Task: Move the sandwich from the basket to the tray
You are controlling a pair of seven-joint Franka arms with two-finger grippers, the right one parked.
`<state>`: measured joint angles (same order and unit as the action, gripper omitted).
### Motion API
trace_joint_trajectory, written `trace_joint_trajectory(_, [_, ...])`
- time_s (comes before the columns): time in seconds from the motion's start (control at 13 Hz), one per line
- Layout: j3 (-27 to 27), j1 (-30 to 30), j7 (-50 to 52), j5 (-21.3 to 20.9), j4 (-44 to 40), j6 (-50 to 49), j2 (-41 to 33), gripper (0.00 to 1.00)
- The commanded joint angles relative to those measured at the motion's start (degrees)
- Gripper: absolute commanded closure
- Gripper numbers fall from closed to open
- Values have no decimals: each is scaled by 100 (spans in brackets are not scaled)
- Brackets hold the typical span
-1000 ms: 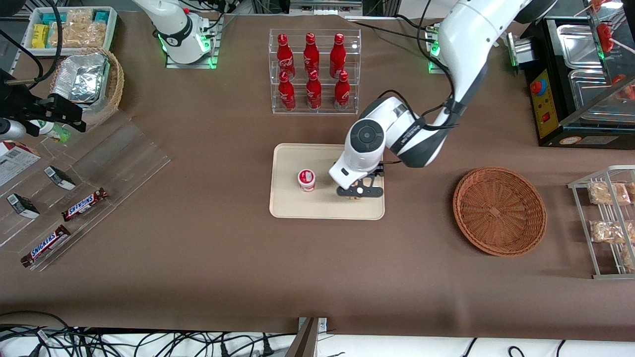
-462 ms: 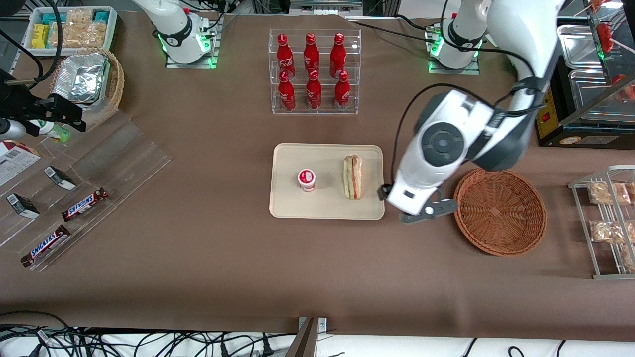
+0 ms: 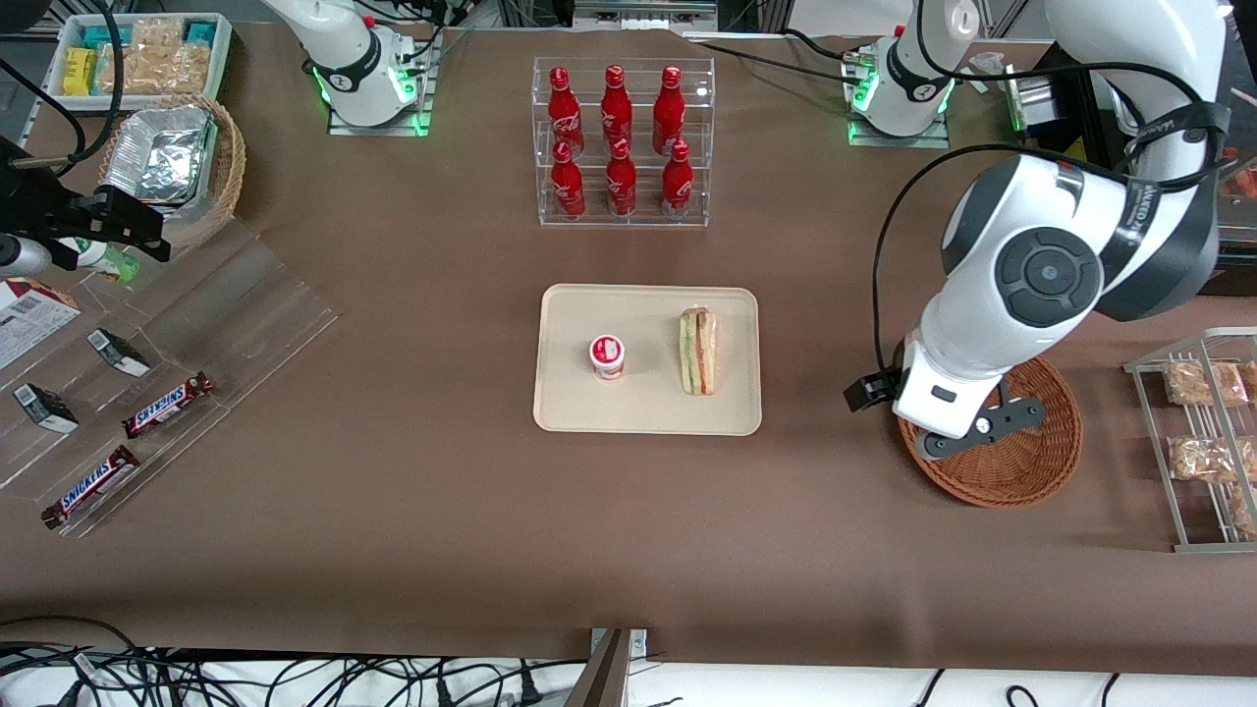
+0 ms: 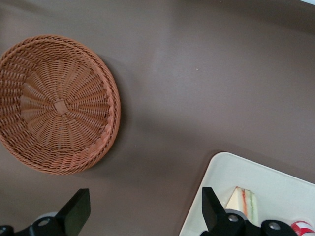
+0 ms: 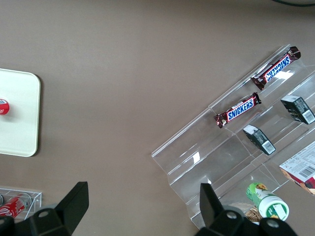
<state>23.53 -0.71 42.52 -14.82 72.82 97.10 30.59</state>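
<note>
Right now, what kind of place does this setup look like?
Probably a mock snack shop in a robot lab: a clear rack of red bottles, chocolate bars on an acrylic shelf, and a sandwich on a tray. The open gripper hangs above the table near the basket.

Front view: the whole table is seen from high above, steeply downward, from a distance.
Left wrist view: the table is faced downward from closer in, past the gripper (image 4: 142,214), whose fingers are spread.
Shared: basket (image 3: 1021,471) (image 4: 54,103), tray (image 3: 570,412) (image 4: 231,172) and sandwich (image 3: 698,352) (image 4: 243,201) are covered by both.
</note>
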Motion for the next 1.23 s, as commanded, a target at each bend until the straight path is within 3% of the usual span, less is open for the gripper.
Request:
trace_joint_trajectory(0.0, [73,-366,-628,197,30,-235,-237,0])
trace_joint_trajectory(0.31, [-610,-333,-1849,839,407,-455,-1001,0])
trace_joint_trajectory(0.77, [-1314,-324,-3721,1358,1445,-586,-2232,0])
trace_joint_trajectory(0.92, [-1395,-324,-4276,1447,1472,-797,-2434,0])
trace_joint_trajectory(1.15, [-1403,-333,-4340,1587,1489,-1061,-2698,0])
